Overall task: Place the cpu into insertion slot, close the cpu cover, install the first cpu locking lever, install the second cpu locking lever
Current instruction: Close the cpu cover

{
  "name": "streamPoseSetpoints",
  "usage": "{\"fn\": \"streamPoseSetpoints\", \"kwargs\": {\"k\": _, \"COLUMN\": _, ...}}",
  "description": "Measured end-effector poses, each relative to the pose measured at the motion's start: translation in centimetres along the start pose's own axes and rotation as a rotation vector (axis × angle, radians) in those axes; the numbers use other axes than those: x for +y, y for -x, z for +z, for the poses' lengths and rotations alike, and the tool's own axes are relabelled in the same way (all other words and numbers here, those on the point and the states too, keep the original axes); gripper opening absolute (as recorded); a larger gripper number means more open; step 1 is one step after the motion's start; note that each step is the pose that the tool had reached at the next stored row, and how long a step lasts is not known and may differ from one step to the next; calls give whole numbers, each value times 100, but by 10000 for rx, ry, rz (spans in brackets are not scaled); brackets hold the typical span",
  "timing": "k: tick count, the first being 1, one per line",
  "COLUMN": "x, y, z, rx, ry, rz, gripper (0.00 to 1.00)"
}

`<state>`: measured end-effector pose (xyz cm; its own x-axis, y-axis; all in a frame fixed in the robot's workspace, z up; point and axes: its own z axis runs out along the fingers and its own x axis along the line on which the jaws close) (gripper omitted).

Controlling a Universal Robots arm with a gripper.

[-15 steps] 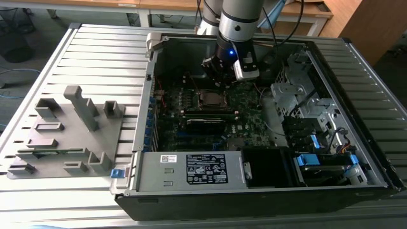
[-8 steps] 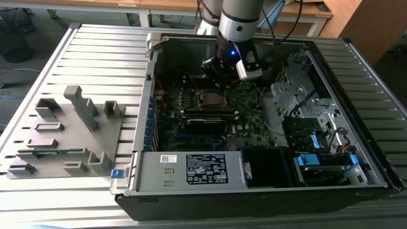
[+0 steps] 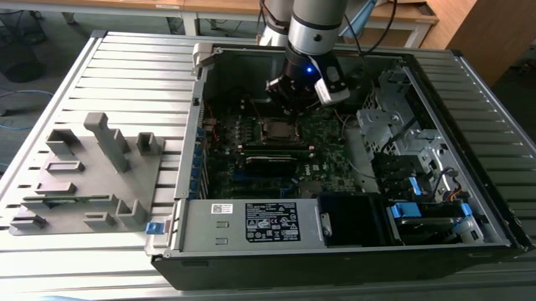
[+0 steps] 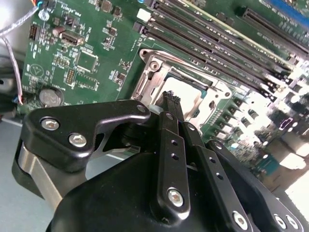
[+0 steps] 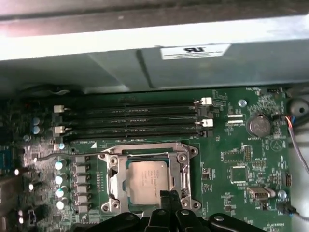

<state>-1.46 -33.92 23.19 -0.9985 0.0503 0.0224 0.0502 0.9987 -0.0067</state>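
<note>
cpu [image 5: 147, 180] in insertion slot [image 5: 115, 175], closed claw [image 5: 169, 195] above

cpu [image 5: 147, 180] in insertion slot [image 5: 112, 180]; memory slots [image 5: 133, 122] alongside.

Silver-grey arm [image 3: 317, 25], black screw-studded hand [image 4: 170, 98], blue light [image 3: 309, 69]

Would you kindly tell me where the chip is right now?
In the first wrist view, the chip sits in its metal-rimmed socket, between the memory slots and the gripper.
</note>
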Motion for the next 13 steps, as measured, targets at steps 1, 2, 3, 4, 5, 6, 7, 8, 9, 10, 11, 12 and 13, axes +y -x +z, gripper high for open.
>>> {"fn": "streamPoseSetpoints", "kwargs": {"k": 1, "x": 0, "y": 0, "z": 0, "rx": -1, "ry": -1, "rz": -147, "gripper": 10}}
{"fn": "streamPoseSetpoints", "kwargs": {"k": 2, "x": 0, "y": 0, "z": 1, "rx": -2, "ry": -2, "rz": -274, "gripper": 10}}
{"fn": "streamPoseSetpoints", "kwargs": {"k": 3, "x": 0, "y": 0, "z": 1, "rx": -2, "ry": -3, "rz": -395, "gripper": 10}}
{"fn": "streamPoseSetpoints", "kwargs": {"k": 4, "x": 0, "y": 0, "z": 1, "rx": -3, "ry": -5, "rz": -499, "gripper": 10}}
{"fn": "streamPoseSetpoints", "kwargs": {"k": 5, "x": 0, "y": 0, "z": 1, "rx": -3, "ry": -6, "rz": -533, "gripper": 10}}
{"fn": "streamPoseSetpoints", "kwargs": {"k": 6, "x": 0, "y": 0, "z": 1, "rx": -3, "ry": -6, "rz": -533, "gripper": 10}}
{"fn": "streamPoseSetpoints", "kwargs": {"k": 7, "x": 0, "y": 0, "z": 1, "rx": -3, "ry": -6, "rz": -534, "gripper": 10}}
{"fn": "streamPoseSetpoints", "kwargs": {"k": 8, "x": 0, "y": 0, "z": 1, "rx": -3, "ry": -4, "rz": -535, "gripper": 10}}
{"fn": "streamPoseSetpoints", "kwargs": {"k": 9, "x": 0, "y": 0, "z": 1, "rx": -3, "ry": 9, "rz": -534, "gripper": 10}}
{"fn": "streamPoseSetpoints", "kwargs": {"k": 10, "x": 0, "y": 0, "z": 2, "rx": -4, "ry": 56, "rz": -535, "gripper": 10}}
{"fn": "streamPoseSetpoints", "kwargs": {"k": 11, "x": 0, "y": 0, "z": 2, "rx": -1, "ry": 143, "rz": -538, "gripper": 10}}
{"fn": "streamPoseSetpoints", "kwargs": {"k": 12, "x": 0, "y": 0, "z": 1, "rx": 1, "ry": 199, "rz": -539, "gripper": 10}}
{"fn": "streamPoseSetpoints", "kwargs": {"k": 13, "x": 0, "y": 0, "z": 1, "rx": 0, "ry": 210, "rz": -539, "gripper": 10}}
